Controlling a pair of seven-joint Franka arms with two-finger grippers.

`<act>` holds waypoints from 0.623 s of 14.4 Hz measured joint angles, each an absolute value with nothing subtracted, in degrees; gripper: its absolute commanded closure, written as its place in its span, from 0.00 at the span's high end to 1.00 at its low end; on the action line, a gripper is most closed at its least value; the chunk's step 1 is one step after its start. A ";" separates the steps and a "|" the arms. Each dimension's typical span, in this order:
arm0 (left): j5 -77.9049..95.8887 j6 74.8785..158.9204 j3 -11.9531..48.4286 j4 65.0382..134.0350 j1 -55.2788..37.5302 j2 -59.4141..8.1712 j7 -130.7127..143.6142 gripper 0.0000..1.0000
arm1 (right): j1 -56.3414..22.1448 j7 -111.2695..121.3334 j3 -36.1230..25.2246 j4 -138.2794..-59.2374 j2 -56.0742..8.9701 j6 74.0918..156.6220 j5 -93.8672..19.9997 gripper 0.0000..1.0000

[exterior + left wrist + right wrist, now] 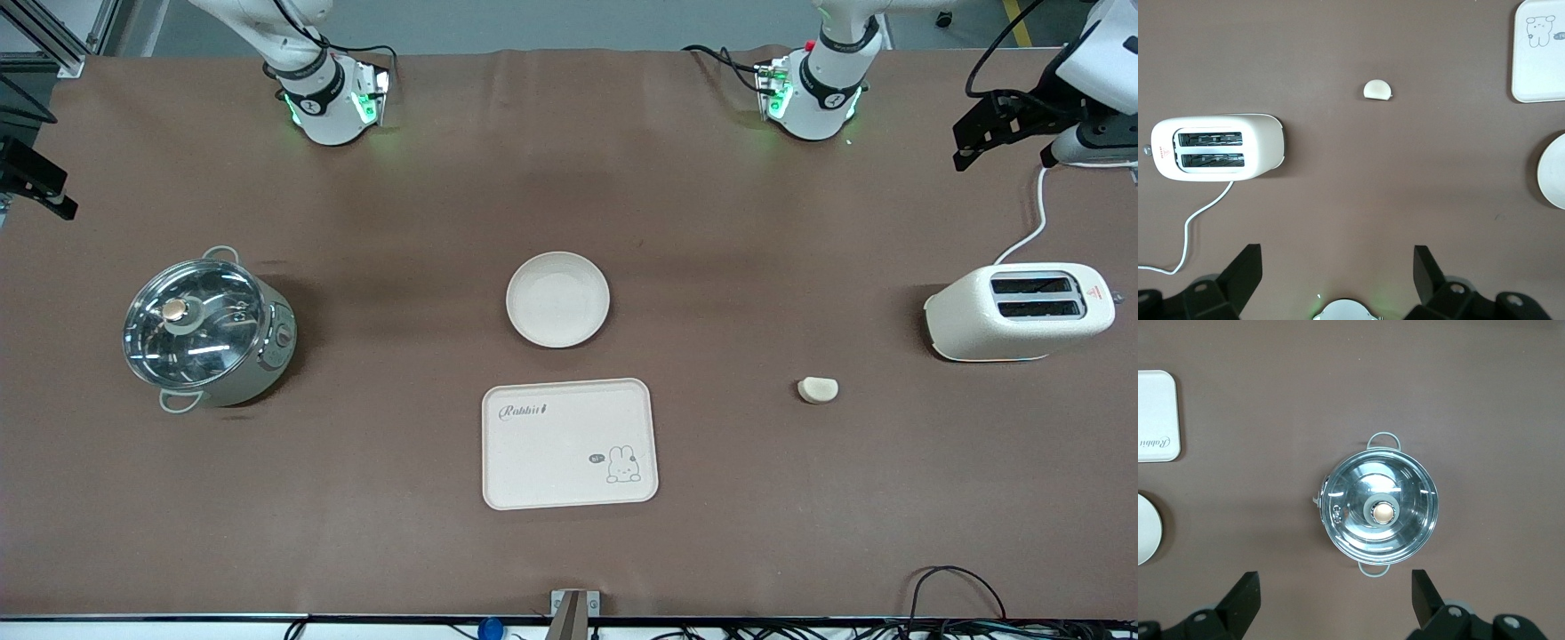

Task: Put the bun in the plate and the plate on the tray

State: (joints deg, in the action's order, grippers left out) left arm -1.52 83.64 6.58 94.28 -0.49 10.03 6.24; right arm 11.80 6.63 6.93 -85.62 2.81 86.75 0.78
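Note:
The bun (818, 389) lies on the brown table toward the left arm's end, near the toaster; it also shows in the left wrist view (1377, 89). The round plate (557, 300) sits empty at mid-table. The Rabbit tray (569, 443) lies empty just nearer the front camera than the plate. My left gripper (1337, 257) is open and empty, high over the table by its base. My right gripper (1335, 581) is open and empty, high over the table by its base. Plate (1553, 170) and tray (1538, 60) show at the edge of the left wrist view.
A steel pot with a glass lid (209, 329) stands toward the right arm's end. A cream toaster (1018, 311) with a white cord stands toward the left arm's end. Black equipment (1005, 124) hangs over the table's corner by the left arm.

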 measured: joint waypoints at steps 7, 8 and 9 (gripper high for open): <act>-2.28 83.85 6.58 94.29 -0.48 7.90 6.23 1.00 | 12.02 6.61 6.97 -85.64 2.77 86.43 0.77 1.00; -2.28 84.52 6.58 94.38 -0.45 6.68 6.27 1.00 | 12.00 6.61 7.08 -85.73 2.69 86.26 0.60 1.00; -2.28 85.92 6.58 94.77 -0.35 5.20 6.85 1.00 | 11.96 6.61 7.21 -85.97 2.47 86.25 -0.34 1.00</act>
State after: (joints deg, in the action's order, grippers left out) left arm -2.28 85.92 6.58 94.77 -0.35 5.20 6.85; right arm 11.96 6.61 7.21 -85.97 2.47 86.25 -0.34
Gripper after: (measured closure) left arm 0.000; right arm 0.000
